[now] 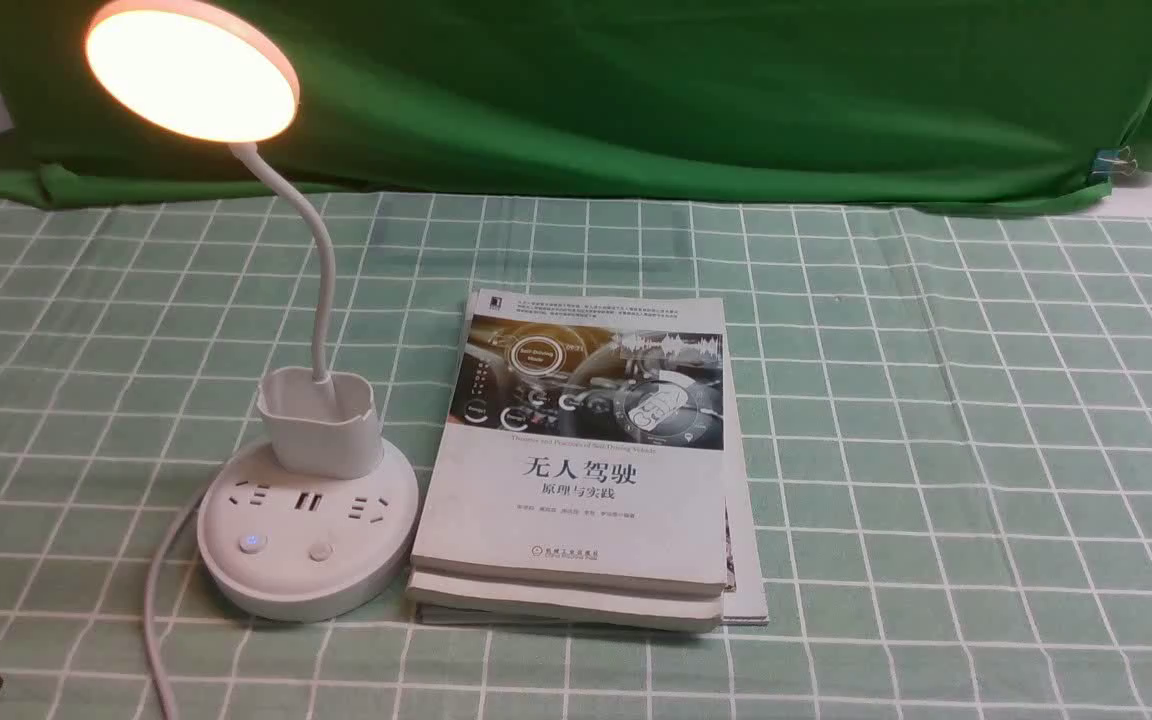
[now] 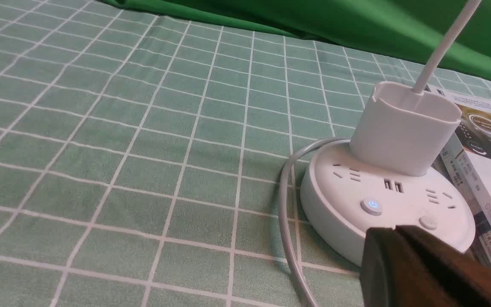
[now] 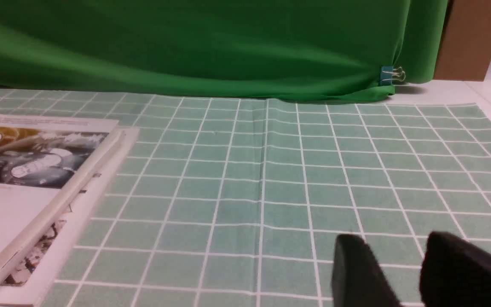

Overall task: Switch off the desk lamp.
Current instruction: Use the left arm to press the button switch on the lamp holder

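Desk lamp (image 1: 308,545): white, standing on the left part of the table as seen from the front, upright on its round base.
Lamp head (image 1: 191,70): flat round disc, glowing warm white; the lamp is on.
Neck (image 1: 321,270): thin, curving up from the cup holder (image 1: 319,420) at the back of the base.
Base controls: two round buttons on the near edge. The left button (image 1: 252,542) shows a blue light with a power symbol; the right button (image 1: 320,551) is unlit. Socket slots lie on either side of twin USB ports (image 1: 311,502). No brand name is legible.
Cord (image 1: 158,600): white, leaving the base on its left and running toward the near edge.
Books (image 1: 576,500): a stack just right of the base; touching or not cannot be told. The top cover reads "无人驾驶" over "原理与实践"; the smaller print is too small to read.
Tablecloth (image 1: 936,450): pale green with a white grid.
Backdrop (image 1: 686,90): green cloth, with a binder clip (image 1: 1114,160) at its right end.
Left gripper (image 2: 394,230): dark fingers lying together with no gap visible, holding nothing. It sits on the near side of the base, apart from it in the front view.
Right gripper (image 3: 399,251): jaws parted by a narrow gap, empty, over bare tablecloth right of the books.
Cardboard box (image 3: 467,38): brown, beyond the backdrop's right end.
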Robot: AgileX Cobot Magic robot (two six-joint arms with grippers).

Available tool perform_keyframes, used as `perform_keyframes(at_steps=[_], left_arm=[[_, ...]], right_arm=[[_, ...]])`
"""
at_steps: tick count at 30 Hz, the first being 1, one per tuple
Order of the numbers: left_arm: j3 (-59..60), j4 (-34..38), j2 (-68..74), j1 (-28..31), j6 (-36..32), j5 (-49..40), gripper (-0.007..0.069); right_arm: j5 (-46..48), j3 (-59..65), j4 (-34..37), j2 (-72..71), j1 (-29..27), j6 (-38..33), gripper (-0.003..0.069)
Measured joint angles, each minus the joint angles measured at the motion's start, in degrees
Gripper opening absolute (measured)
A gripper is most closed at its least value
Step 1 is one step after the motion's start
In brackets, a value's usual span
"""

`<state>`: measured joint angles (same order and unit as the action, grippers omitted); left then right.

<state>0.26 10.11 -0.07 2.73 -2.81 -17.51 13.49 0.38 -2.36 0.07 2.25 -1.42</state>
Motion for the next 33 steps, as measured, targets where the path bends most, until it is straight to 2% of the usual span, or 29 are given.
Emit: perform_keyframes(at_steps=[19, 22, 28, 33], left_arm=[[0.0, 0.9, 0.0, 0.0, 0.3, 0.7, 0.0001], [0.0, 7.4, 0.0, 0.0, 1.7, 3.3, 0.0001], [0.0, 26.9, 0.0, 0.0, 2.3, 11.2, 0.0001], [0.0, 31.4, 0.0, 0.0, 2.8, 18.6, 0.0001]], right_arm=[[0.0, 0.0, 0.0, 0.0, 0.0, 0.0, 0.0242], [0.0, 0.0, 0.0, 0.0, 0.0, 0.0, 0.0242], [0.0, 0.0, 0.0, 0.0, 0.0, 0.0, 0.0242], [0.0, 0.0, 0.0, 0.0, 0.0, 0.0, 0.0242]])
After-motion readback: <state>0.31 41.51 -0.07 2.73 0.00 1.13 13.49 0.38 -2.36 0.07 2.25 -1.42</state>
